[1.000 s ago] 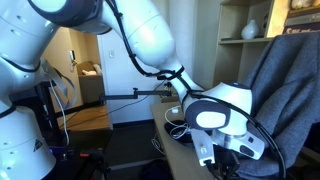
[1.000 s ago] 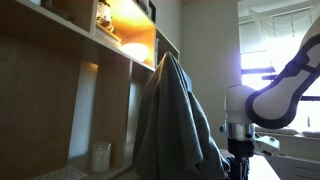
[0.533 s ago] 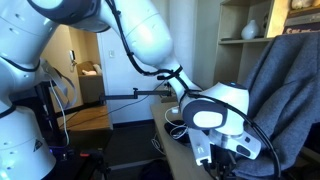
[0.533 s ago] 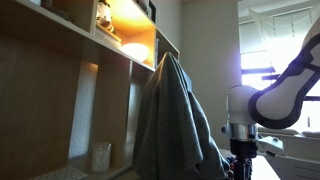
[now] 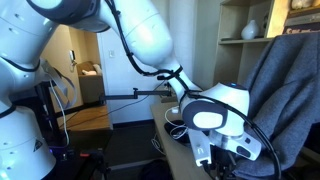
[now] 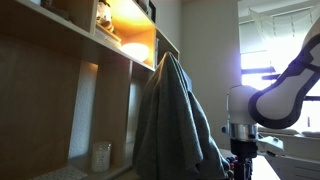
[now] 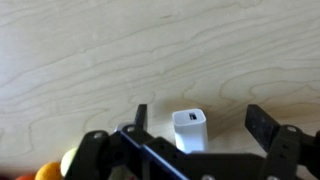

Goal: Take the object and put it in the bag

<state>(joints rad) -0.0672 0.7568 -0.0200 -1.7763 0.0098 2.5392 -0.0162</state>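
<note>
A small white USB charger block [image 7: 190, 130] lies on the light wooden tabletop [image 7: 150, 50] in the wrist view. My gripper [image 7: 198, 122] is open, its two dark fingers standing on either side of the block with gaps on both sides, not touching it. In both exterior views the gripper's wrist [image 5: 215, 118] [image 6: 243, 132] hangs low at the frame's bottom edge and the fingertips are cut off. The black fabric bag is not in view in any frame.
A big grey cloth [image 5: 285, 95] [image 6: 175, 120] drapes over a chair beside the arm. Wooden shelves with small objects [image 6: 120, 45] stand behind it. A cable and small items [image 5: 178, 128] lie on the desk. Something orange [image 7: 48, 173] shows at the wrist view's bottom left.
</note>
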